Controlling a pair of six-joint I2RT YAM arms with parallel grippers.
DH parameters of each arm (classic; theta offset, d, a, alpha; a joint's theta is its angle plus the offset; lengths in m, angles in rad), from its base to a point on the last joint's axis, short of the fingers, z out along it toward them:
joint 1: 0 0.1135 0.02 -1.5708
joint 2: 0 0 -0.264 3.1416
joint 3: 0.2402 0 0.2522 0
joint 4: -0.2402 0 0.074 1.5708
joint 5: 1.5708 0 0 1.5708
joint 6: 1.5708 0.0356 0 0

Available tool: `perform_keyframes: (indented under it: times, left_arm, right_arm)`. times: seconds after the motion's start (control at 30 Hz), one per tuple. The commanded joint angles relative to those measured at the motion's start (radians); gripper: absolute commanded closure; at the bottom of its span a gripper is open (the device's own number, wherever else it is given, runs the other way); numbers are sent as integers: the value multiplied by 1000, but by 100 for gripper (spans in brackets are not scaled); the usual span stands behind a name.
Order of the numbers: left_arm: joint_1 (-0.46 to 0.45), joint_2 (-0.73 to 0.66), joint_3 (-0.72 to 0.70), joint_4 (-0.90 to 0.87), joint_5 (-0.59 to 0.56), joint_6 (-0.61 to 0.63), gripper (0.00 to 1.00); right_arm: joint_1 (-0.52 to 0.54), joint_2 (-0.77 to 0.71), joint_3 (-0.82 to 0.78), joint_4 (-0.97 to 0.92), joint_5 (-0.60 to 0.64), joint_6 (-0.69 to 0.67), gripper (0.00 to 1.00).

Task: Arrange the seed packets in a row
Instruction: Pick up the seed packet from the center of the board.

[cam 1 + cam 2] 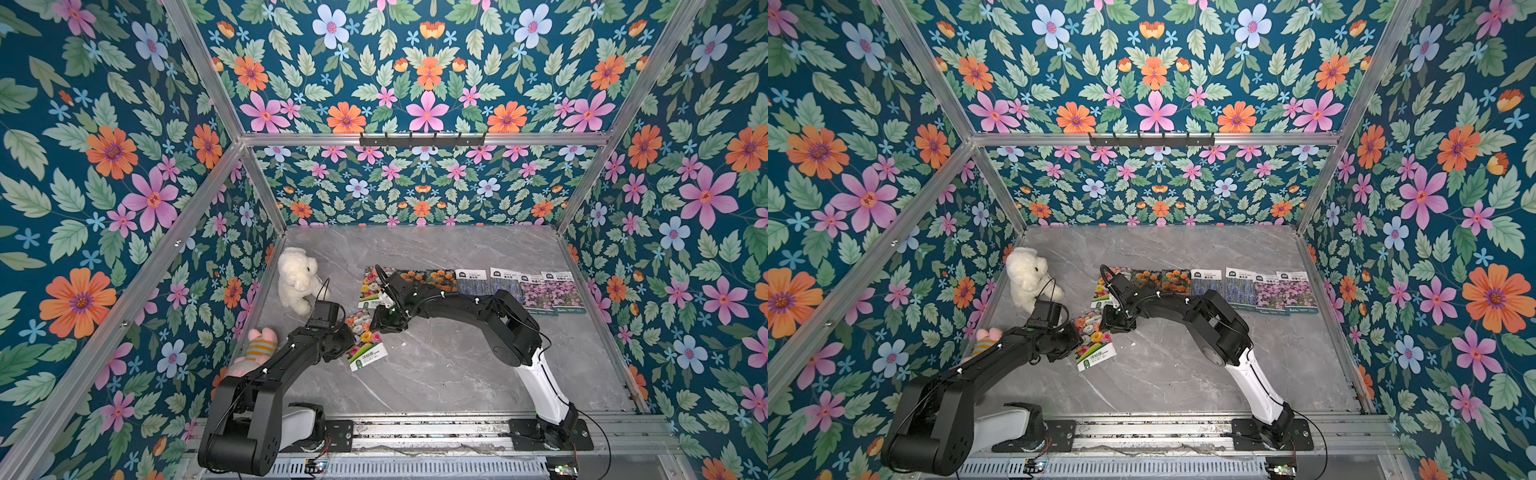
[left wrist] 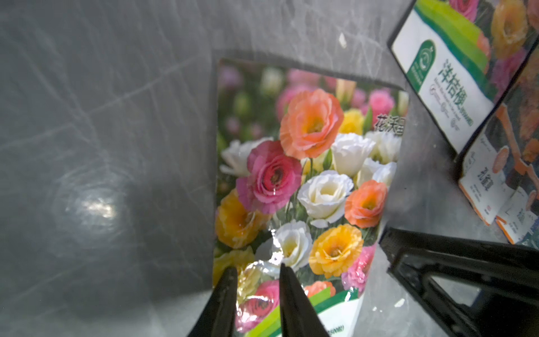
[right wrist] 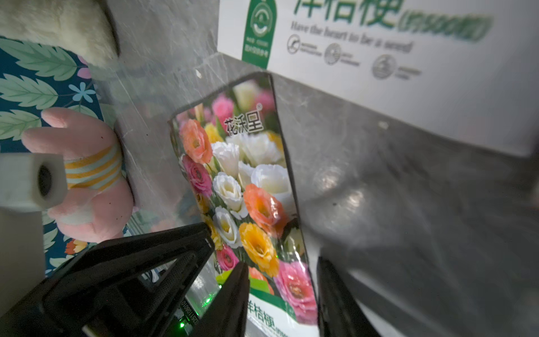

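A loose seed packet (image 1: 365,338) with multicolour blooms lies tilted between my two grippers, nearer than the row. My left gripper (image 2: 256,268) stands part open at the label end of this packet (image 2: 306,175). My right gripper (image 3: 283,262) stands open just over the same packet (image 3: 248,186), one finger on either side of its lower corner. Several more seed packets lie side by side at the back: a multicolour one (image 1: 369,291), orange marigolds (image 1: 441,279), lavender (image 1: 471,284) and pink-purple (image 1: 563,293). The right arm hides part of the row.
A white plush bear (image 1: 297,276) sits at the back left. A pink striped plush (image 1: 259,347) lies by the left wall, close to my left arm. Floral walls close in three sides, and a metal rail (image 1: 436,428) runs along the front.
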Motion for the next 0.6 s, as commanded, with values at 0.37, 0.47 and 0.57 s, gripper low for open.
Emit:
perform_keyframes:
  times: [0.37,0.47,0.57]
  left_arm:
    - [0,1,-19,-69,-55,-3,70]
    - [0,-15,9,-88,-65,6,70]
    - [0,-35,57,-124,-86,23,66]
  right_arm:
    - [18,20,19,70,-79,28,78]
    - [19,-7,11,59,-32,8,85]
    - [18,-43,-4,72,16,-14,97]
